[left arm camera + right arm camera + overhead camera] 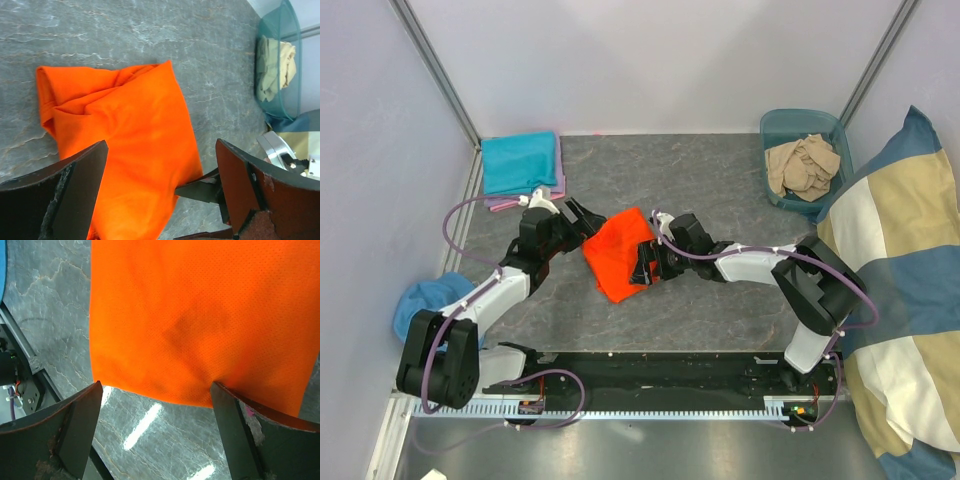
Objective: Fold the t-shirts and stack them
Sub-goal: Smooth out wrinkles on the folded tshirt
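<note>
From above, I am reaching both arms in toward the orange t-shirt (617, 255), which is lying mid-table (720, 180) as a compact, partly folded shape. My left gripper (582, 222) is hovering at its far-left edge and my right gripper (645, 265) at its right edge, both with jaws spread and nothing in them. A folded teal t-shirt (520, 162) is sitting in the far-left corner on top of a pink-lilac t-shirt (506, 205), so I am judging two tees as stacked. Beige t-shirts (803, 165) are lying crumpled in the bin (800, 115) at the far right, unfolded. A blue cloth (425, 300) is bunched by my left arm; I cannot tell what it is. The cushion (900, 250) is leaning in from the right.

Through my left wrist camera, my left gripper (161, 145) is gaping wide over the orange t-shirt (125, 130), gripping nothing. The far end of the shirt is showing wrinkles and a rolled edge, so the fold is looking unfinished to me.

Through my right wrist camera, my right gripper (156, 386) is standing wide open too, straddling the shirt's (200, 315) near edge just above the table (50, 315).

I am reckoning the orange tee needs one more fold and a move onto the teal pile, with the beige ones to follow.
</note>
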You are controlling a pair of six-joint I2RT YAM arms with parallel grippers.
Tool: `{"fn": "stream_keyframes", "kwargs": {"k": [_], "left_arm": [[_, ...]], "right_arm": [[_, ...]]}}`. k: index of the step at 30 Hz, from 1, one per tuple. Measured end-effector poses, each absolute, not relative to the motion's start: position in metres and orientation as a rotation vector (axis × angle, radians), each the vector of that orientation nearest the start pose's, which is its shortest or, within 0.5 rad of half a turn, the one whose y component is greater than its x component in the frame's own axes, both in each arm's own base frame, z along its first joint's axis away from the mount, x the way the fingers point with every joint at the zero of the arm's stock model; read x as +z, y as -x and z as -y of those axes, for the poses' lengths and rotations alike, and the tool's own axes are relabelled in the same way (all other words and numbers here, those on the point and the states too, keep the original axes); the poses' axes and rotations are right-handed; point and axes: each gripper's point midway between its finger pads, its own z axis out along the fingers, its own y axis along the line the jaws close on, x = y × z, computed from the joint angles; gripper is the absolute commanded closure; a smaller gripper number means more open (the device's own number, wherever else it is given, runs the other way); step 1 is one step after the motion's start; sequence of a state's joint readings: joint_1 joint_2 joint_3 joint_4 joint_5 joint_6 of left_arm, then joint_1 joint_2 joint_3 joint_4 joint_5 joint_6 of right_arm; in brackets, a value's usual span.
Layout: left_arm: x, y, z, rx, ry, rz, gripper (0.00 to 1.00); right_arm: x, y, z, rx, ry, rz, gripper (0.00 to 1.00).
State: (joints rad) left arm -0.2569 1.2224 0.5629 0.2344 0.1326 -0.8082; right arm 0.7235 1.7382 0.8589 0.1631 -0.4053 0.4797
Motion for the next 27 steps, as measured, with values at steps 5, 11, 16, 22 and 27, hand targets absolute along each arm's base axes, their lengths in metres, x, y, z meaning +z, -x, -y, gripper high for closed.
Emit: {"fn": "stream_keyframes", "kwargs": {"k": [5, 11, 16, 22, 27], "left_arm": [[0.132, -0.348, 0.155, -0.861, 0.463, -2.031, 0.07], [0.116, -0.357, 0.170, -0.943, 0.463, -2.060, 0.07], [0.094, -0.362, 0.182, -1.018, 0.488, -2.097, 0.10], [0.072, -0.366, 0.193, -1.102, 0.528, -2.123, 0.11], [0.071, -0.369, 0.194, -1.111, 0.525, -2.110, 0.11]], "right_arm": [[0.046, -0.257, -0.340, 1.038, 0.516, -2.390, 0.02], [0.045, -0.258, -0.340, 1.037, 0.510, -2.377, 0.02], [0.045, -0.259, -0.340, 1.039, 0.507, -2.370, 0.02], [0.045, -0.259, -0.340, 1.038, 0.505, -2.369, 0.02], [0.045, -0.259, -0.340, 1.038, 0.501, -2.371, 0.02]]}}
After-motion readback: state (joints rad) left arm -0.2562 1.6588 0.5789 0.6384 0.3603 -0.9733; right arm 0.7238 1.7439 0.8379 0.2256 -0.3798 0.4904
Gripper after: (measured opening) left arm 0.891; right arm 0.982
